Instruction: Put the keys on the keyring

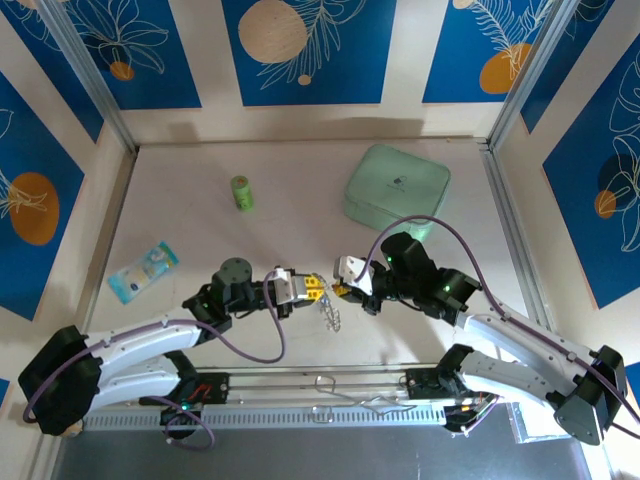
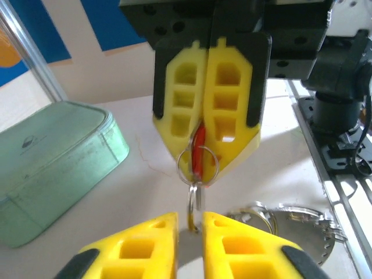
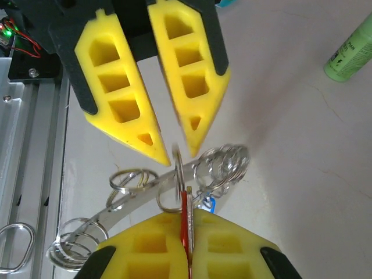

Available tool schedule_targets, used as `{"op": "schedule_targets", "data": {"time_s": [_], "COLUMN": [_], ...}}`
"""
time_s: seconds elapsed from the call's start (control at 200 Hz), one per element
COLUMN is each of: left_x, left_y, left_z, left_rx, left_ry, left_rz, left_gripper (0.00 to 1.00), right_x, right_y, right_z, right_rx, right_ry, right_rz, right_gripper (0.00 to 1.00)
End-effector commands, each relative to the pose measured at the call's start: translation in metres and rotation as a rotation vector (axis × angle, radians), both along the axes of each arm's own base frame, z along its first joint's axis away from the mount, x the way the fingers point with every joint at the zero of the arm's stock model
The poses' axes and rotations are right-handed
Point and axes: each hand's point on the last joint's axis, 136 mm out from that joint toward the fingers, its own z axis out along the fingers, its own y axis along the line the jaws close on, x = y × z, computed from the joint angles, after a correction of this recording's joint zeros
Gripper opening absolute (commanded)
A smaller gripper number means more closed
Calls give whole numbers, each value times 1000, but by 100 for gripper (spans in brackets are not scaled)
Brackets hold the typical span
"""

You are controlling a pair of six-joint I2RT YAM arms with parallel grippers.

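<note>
Ok, right gripper (image 3: 186,216) clenched on the red-tag key (image 3: 185,200) mid-worktop (image 1: 200,230). Left gripper (image 3: 179,152) faces it, slightly parted, holding nothing. Keyring (image 1: 330,315) hangs just at their 6 o'clock, with a blue tag (image 3: 210,204) beside it. One green bottle (image 1: 241,192) at 11, one mint case (image 1: 396,185) at 1, and one blue packet (image 1: 143,270) at 9, all well apart.

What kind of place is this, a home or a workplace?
Probably a robot test booth: a table boxed in by blue patterned wall panels between metal posts, with two robot arms bolted at its near edge.
</note>
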Motion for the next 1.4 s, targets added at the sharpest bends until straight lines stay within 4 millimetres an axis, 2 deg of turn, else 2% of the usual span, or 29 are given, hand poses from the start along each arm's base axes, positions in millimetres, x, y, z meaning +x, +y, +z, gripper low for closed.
{"op": "schedule_targets", "data": {"time_s": [0.0, 0.15, 0.2, 0.315, 0.44, 0.57, 0.68, 0.735, 0.795, 0.895, 1.05, 1.29, 1.395], "left_x": [3, 6, 9, 21, 28, 37, 30, 28, 27, 33, 42, 55, 60], "left_y": [6, 25, 37, 71, 111, 159, 188, 199, 206, 216, 225, 225, 220], "left_z": [-3, 5, 16, 44, 73, 102, 124, 129, 129, 118, 98, 73, 64], "left_rx": [10, -56, -105, -202, -287, -382, -461, -471, -450, -421, -398, -354, -327], "left_ry": [-1, -36, -75, -153, -223, -265, -304, -307, -304, -266, -198, -124, -115], "left_rz": [46, 136, 202, 385, 572, 803, 893, 930, 953, 1029, 1110, 1178, 1183], "left_gripper": [35, 52, 57, 61, 62, 65, 69, 70, 70, 71, 71, 75, 75], "right_x": [4, 4, 4, 4, 5, -2, -4, -3, 2, 15, 28, 37, 33], "right_y": [2, 7, 11, 25, 52, 95, 125, 135, 139, 132, 97, 28, 2], "right_z": [14, 18, 18, 25, 37, 52, 72, 69, 51, 12, -47, -89, -105], "right_rx": [-7, -28, -38, -36, -11, 49, 204, 238, 201, 107, -96, -308, -425], "right_ry": [-45, -58, -60, -70, -93, -94, -1, 32, 56, 107, 140, 176, 234], "right_rz": [5, 12, 19, 53, 115, 210, 261, 276, 270, 225, 144, 25, -4], "right_gripper": [2, 2, 2, 2, 2, 1, 2, 2, 2, 2, 2, 3, 6]}}
